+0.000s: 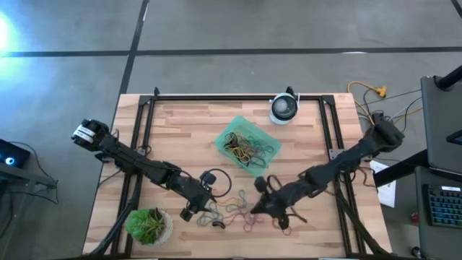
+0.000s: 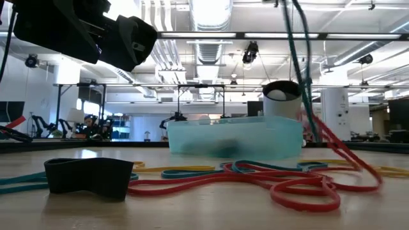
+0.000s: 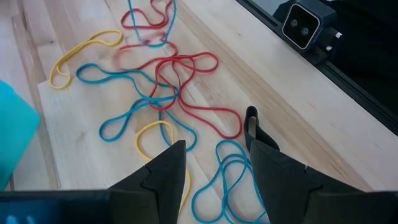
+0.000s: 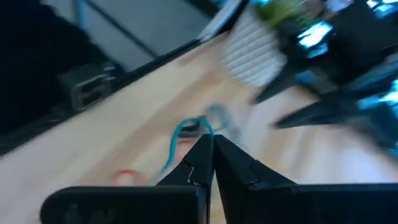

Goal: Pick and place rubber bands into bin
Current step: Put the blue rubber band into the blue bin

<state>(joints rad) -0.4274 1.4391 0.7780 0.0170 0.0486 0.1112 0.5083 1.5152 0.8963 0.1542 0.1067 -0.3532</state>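
Red and teal thin elastic rubber bands (image 1: pixel 234 211) are being gathered at lower centre — the right gripper (image 4: pixel 210 149), fingers pressed together, is pinching a teal loop. Next it needs lifting to the mint-green translucent square bin (image 1: pixel 229 133) above — the left gripper (image 3: pixel 214 158) is hovering spread beside.

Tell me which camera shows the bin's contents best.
The high view: it looks straight down into the bin, showing tangled rubber bands inside. The low view shows only its translucent side wall; the left wrist view perhaps a teal edge; the right wrist view none.

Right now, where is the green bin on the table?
In the high view, the bin sits at the table's middle, toward the far edge, just left of the round white-and-black device. It already holds several rubber bands.
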